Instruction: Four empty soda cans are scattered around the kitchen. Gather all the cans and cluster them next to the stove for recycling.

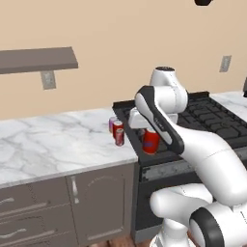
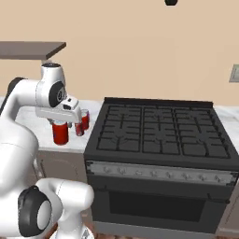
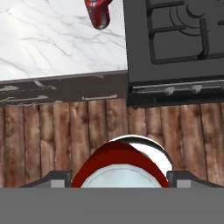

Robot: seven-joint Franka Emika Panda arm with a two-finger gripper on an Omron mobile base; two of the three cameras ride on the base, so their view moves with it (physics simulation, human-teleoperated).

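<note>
Hand view is looking straight down a red soda can [image 3: 120, 168] sitting between the two dark finger tips of the gripper [image 3: 119, 178], whose jaws are closing on its sides; the silver top is filling the space between them. I judge the can is being carried upright so it can be set down standing among the others. Left base view is showing it hanging near the front left corner of the stove [image 1: 217, 120], over the seam with the marble counter [image 1: 58, 140]. Three more cans, two red cans [image 1: 119, 133] and a purple-pink can [image 1: 112, 124], are standing just beside each other on that glossy, grey-veined slab, close against the range's edge. Matte black grates are ribbing the cooktop, and wood planks are lining the floor [image 3: 57, 135] below.
</note>
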